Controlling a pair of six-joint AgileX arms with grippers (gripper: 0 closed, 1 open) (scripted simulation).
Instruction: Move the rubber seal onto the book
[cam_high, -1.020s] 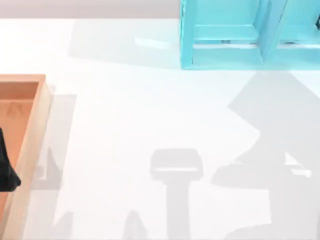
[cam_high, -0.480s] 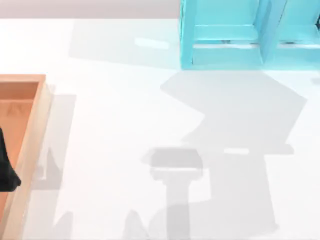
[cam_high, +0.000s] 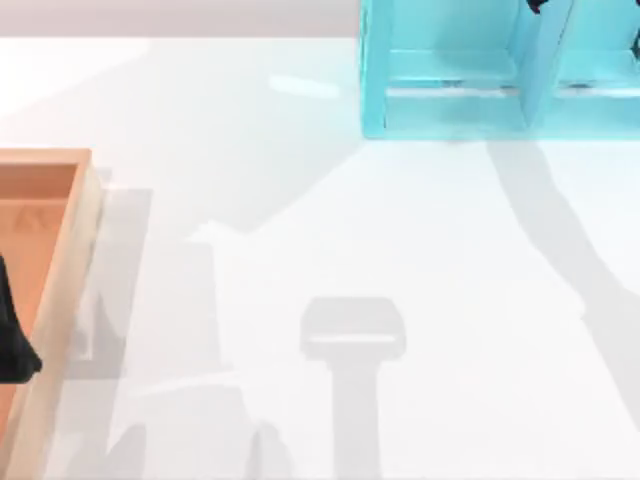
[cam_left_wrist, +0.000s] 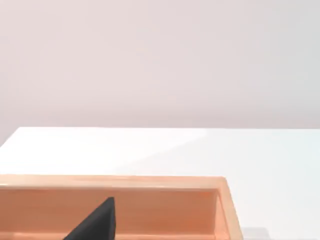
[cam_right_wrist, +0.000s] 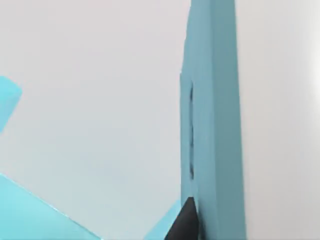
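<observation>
The rubber seal and the book are out of view. My left gripper (cam_high: 10, 345) is a dark shape at the table's left edge, over the wooden tray (cam_high: 68, 260). In the left wrist view one black fingertip (cam_left_wrist: 97, 224) hangs above the tray's inside (cam_left_wrist: 150, 210). A dark bit of my right gripper (cam_high: 537, 5) pokes in at the back, by the light-blue shelf unit (cam_high: 450, 70). The right wrist view has a black fingertip (cam_right_wrist: 186, 220) close against an upright teal panel (cam_right_wrist: 212, 125) of that shelf.
The shelf unit stands at the back right with a divider (cam_high: 535, 70) between two bays. The wooden tray runs along the left edge. Grey arm shadows lie across the white tabletop (cam_high: 330, 220).
The big shadow of the right arm has swept off the table's middle and right, leaving a thin streak. A dark tip has come in at the shelf's top. The left gripper has not moved.
</observation>
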